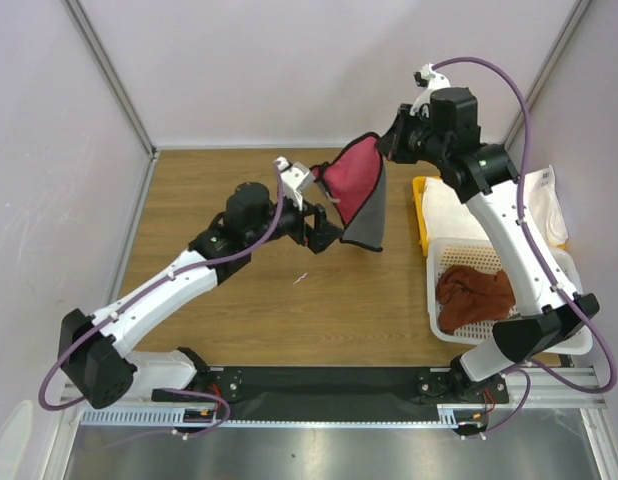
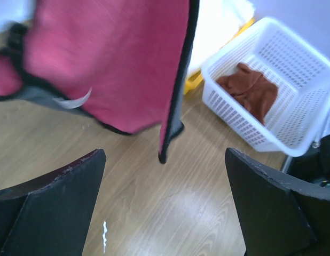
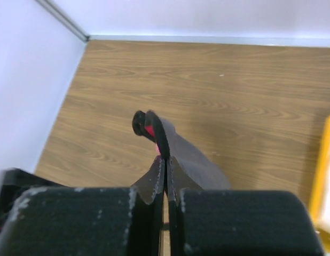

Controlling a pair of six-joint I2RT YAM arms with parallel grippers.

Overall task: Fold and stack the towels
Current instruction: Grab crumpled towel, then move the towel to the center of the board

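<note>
Towel of magenta-pink aloft in right gripper, left gripper agape nearby

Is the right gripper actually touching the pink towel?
Touching: the right wrist view shows the right gripper shut, the pink towel pinched between its fingers.

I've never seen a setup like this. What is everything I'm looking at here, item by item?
table: one, wood-brown, under everything
white basket: one, white perforated plastic, right side of the table
yellow tray: one, yellow, behind the basket, mostly covered
magenta-pink towel: one, pink with a dark edge, hanging in the air over the table
reddish-brown towel: one, rust brown, crumpled inside the basket
white towel: one, white, lying on the tray
scrap: one, tiny, white, on the bare wood near the middle
left gripper: one, black fingers, open, close to the hanging towel
right gripper: one, black fingers, shut on the pink towel's top corner
</note>
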